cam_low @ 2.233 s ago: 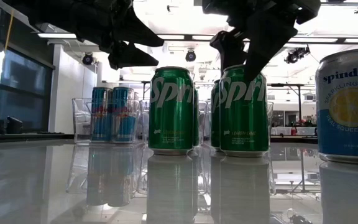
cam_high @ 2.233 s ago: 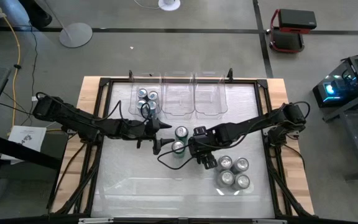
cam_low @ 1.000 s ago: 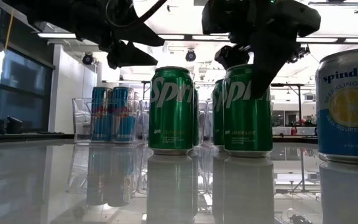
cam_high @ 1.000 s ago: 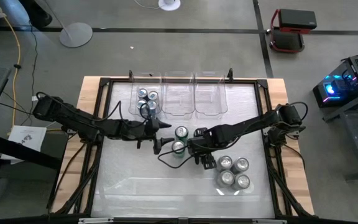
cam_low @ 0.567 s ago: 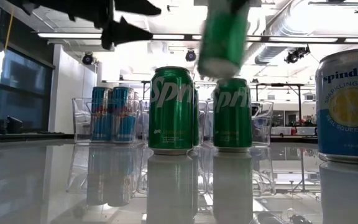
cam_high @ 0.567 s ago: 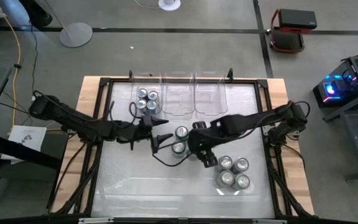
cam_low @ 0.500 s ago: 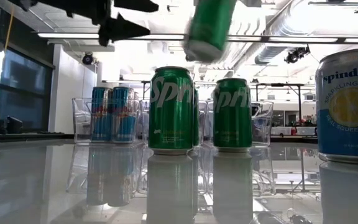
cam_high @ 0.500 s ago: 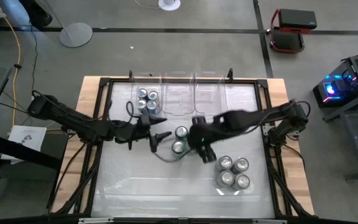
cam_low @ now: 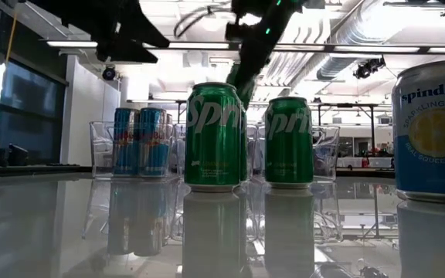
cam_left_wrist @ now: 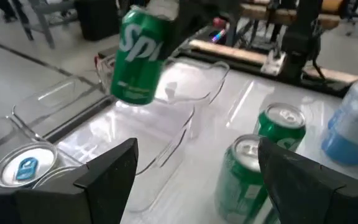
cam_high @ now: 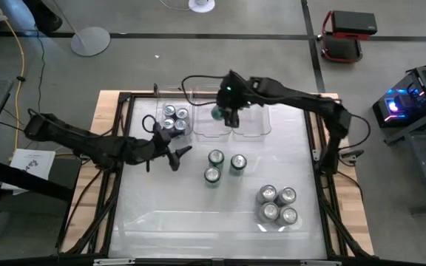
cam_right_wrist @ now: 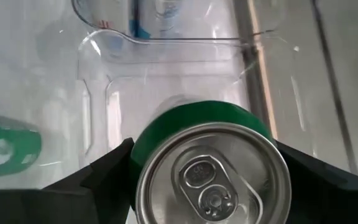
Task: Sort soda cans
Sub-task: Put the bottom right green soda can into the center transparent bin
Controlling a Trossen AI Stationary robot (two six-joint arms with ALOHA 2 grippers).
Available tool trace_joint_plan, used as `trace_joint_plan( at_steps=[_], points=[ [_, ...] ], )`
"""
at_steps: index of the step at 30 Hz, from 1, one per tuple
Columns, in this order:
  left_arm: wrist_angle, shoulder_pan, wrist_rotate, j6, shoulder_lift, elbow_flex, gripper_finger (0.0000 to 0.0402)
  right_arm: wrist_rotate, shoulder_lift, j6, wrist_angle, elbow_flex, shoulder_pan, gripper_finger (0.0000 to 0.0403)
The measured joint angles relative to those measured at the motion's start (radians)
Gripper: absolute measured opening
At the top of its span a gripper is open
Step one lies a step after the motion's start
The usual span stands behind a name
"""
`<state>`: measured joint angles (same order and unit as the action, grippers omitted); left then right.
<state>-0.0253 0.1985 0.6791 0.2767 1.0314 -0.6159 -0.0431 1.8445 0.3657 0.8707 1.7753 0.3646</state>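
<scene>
A green soda can (cam_high: pixel 217 112) hangs tilted above the middle clear bin (cam_high: pixel 211 118) at the worktop's far edge, clamped between the right gripper's (cam_high: pixel 226 111) fingers. The left gripper (cam_high: pixel 177 157) hovers with fingers spread and empty just beside the blue cans' bin (cam_high: pixel 173 119).

Note the finishes: your green can (cam_right_wrist: pixel 210 171) has a brushed metal lid and glossy painted sides — the bins (cam_high: pixel 213 122) are clear, smooth plastic. The tabletop (cam_low: pixel 76 224) is glossy white, mirror-like, edged in bare wood (cam_high: pixel 109 100).
</scene>
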Motion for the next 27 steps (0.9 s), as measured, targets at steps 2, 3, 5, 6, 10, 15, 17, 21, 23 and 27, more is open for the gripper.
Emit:
trace_joint_plan(
  at_steps=[2,3,5,6,10,15,17,21,23,27],
  points=[
    [0.015,-0.037,-0.041,-0.001,-0.012,0.000,0.0310,0.058,0.054,0.052,-0.003,0.031,0.019,0.0293],
    [0.022,-0.055,-0.049,-0.008,-0.017,0.000,0.0310,0.080,0.082,0.080,0.009,0.052,0.022,0.0293],
    [0.018,-0.095,-0.057,-0.029,-0.027,0.000,0.0310,0.082,0.138,0.135,0.076,0.098,0.019,0.0293],
    [0.014,-0.113,-0.057,-0.042,-0.033,0.000,0.0310,0.078,0.161,0.156,0.122,0.118,0.015,0.0293],
    [-0.035,-0.170,-0.057,-0.152,-0.041,0.000,0.0310,0.078,0.205,0.250,0.196,0.161,-0.004,0.0293],
    [-0.089,-0.208,-0.136,-0.286,-0.041,0.000,0.0310,0.088,0.244,0.348,0.218,0.140,-0.012,0.0293],
    [-0.100,-0.214,-0.155,-0.289,-0.041,0.000,0.0310,0.105,0.259,0.359,0.218,0.138,-0.012,0.0293],
    [-0.101,-0.218,-0.164,-0.281,-0.041,0.000,0.0310,0.165,0.284,0.384,0.211,0.142,-0.006,0.0300],
    [-0.105,-0.219,-0.164,-0.299,-0.041,0.000,0.0310,0.172,0.309,0.396,0.209,0.141,-0.004,0.0302],
    [-0.120,-0.230,-0.162,-0.340,-0.041,0.000,0.0310,0.166,0.317,0.402,0.209,0.142,-0.005,0.0304]
  ],
)
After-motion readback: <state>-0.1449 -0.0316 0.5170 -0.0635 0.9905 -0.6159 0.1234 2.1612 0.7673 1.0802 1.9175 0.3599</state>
